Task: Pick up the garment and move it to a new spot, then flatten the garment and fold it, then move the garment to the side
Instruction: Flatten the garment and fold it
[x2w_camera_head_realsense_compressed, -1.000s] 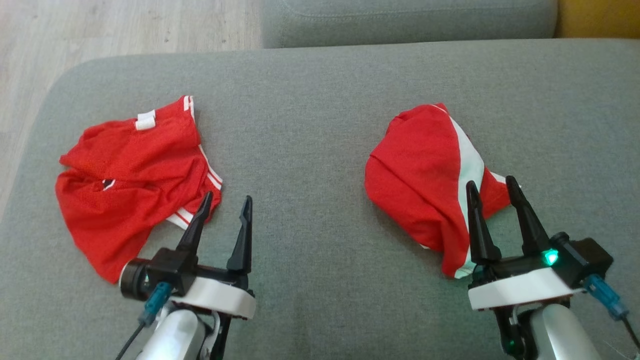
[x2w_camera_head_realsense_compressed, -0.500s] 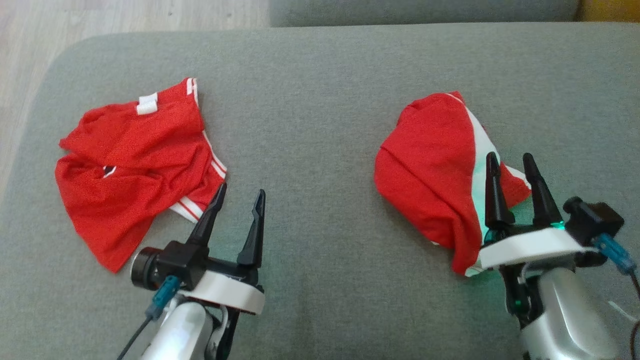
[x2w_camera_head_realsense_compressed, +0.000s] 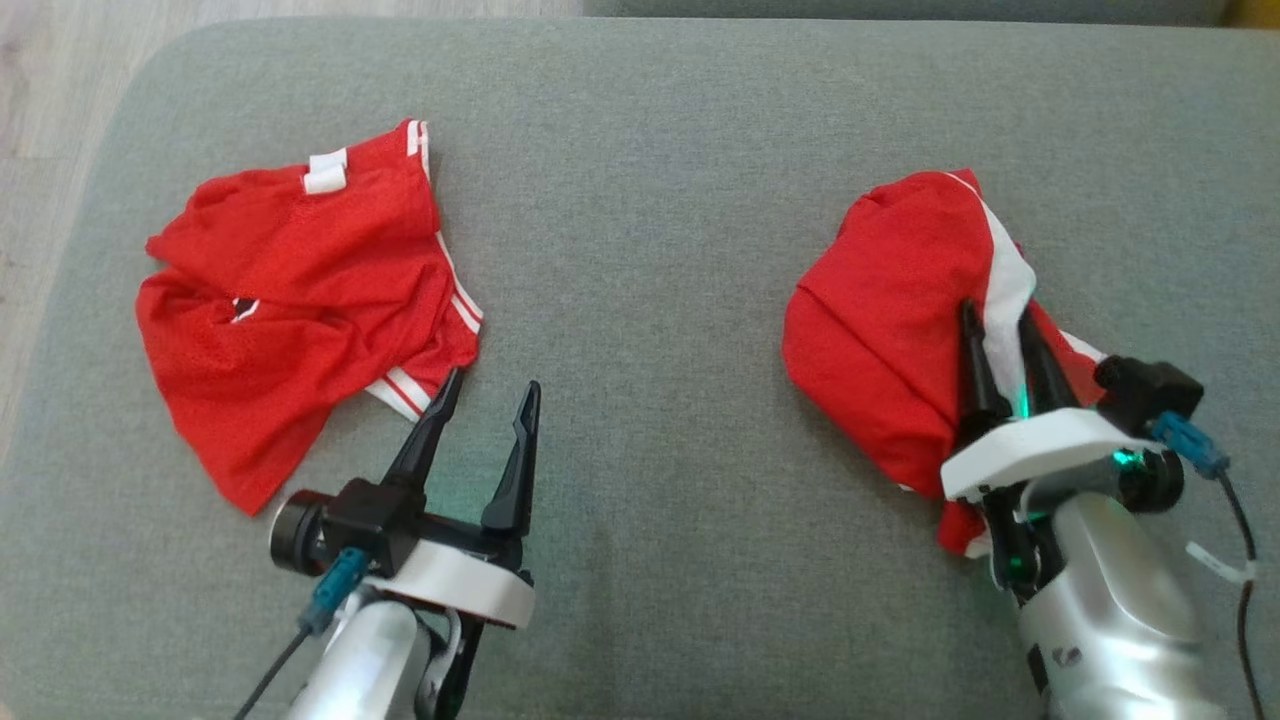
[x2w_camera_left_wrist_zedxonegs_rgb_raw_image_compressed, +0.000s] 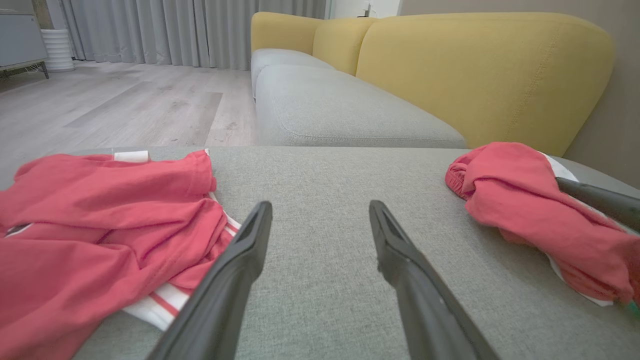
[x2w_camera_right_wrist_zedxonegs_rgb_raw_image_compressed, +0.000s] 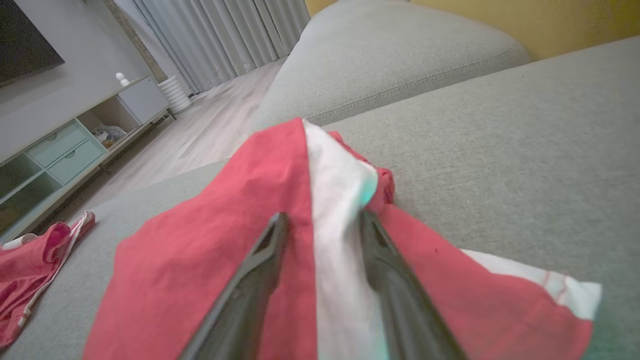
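- The garment (x2w_camera_head_realsense_compressed: 880, 330) lies crumpled on the sofa cushion's (x2w_camera_head_realsense_compressed: 650, 200) right side; not yet lifted, flattened or folded.
- Right gripper (x2w_camera_head_realsense_compressed: 995, 312) straddles its white stripe, jaws apart, not clamped.
- Left gripper (x2w_camera_head_realsense_compressed: 494, 382) gapes empty.

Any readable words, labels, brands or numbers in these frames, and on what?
No readable text in any view.
White tab on the left red garment: too blurred to read.
Small emblem on that garment: too small to read.
Small mark on the right forearm: too small to read.
Right red-and-white garment: no print visible.
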